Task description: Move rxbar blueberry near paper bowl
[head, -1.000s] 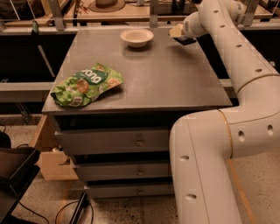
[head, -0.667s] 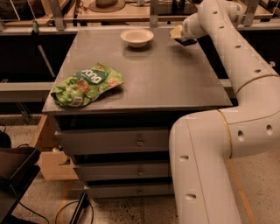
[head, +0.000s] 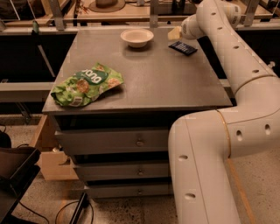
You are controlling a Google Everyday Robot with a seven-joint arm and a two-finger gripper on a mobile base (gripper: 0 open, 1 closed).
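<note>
The rxbar blueberry (head: 183, 47), a small flat dark navy wrapper, lies on the grey table top (head: 148, 83) at the far right. The paper bowl (head: 137, 37), cream-white and round, stands at the far middle, about a bar's length left of the bar. My gripper (head: 175, 33) is at the far right edge of the table, just behind and above the bar, between the bar and the bowl. The bar lies apart from the gripper.
A large crinkled green chip bag (head: 86, 83) lies at the near left corner of the table. The table is a drawer cabinet (head: 131, 142). My white arm (head: 227, 87) runs along the right side. Shelving (head: 131, 11) stands behind the table.
The dark bar was held in the gripper before and now lies in plain view on the table. The gripper has drawn slightly back and left.
</note>
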